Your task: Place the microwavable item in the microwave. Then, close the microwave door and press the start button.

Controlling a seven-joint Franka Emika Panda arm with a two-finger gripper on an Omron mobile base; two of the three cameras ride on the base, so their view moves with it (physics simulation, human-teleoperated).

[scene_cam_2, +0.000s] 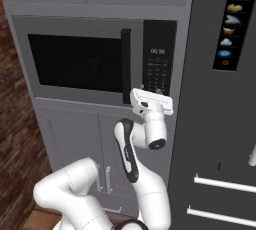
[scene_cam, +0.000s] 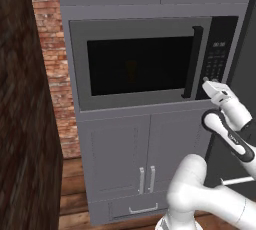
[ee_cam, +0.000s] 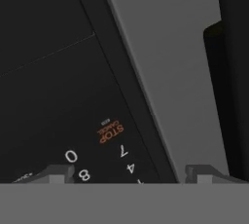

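- The large built-in grey microwave [scene_cam: 150, 61] is seen set into grey cabinetry, beneath upper cabinet doors and above two lower cabinet doors [scene_cam: 145, 156] with slim metal handles.
- The wide grey-framed microwave door [scene_cam: 135, 64] with dark glass window is seen shut, flush with the front; its black vertical bar handle [scene_cam: 194, 61] stands at the right edge of the window.
- A faint yellowish shape [scene_cam: 131, 69] is made out behind the dark glass, roughly central in the cavity; whether this is the small yellow cup cannot be told for certain.
- The black keypad panel [scene_cam_2: 159, 59] at the microwave's right is seen with a lit digit display near its top.
- The white two-finger end effector [scene_cam_2: 151, 94] is held at the lower part of the keypad panel, just beside the bottom of the bar handle.
- In the hand view, the two finger tips [ee_cam: 56, 173] are seen apart, with nothing between them; the end effector is open and empty, close to the panel.
- Orange "STOP" lettering [ee_cam: 111, 131] and white digits 0, 8, 7 and 4 are read on the panel between the tips.
- A dark refrigerator front [scene_cam_2: 220, 124] with a small icon screen stands right of the microwave; a red brick wall [scene_cam: 52, 59] lies to its left.
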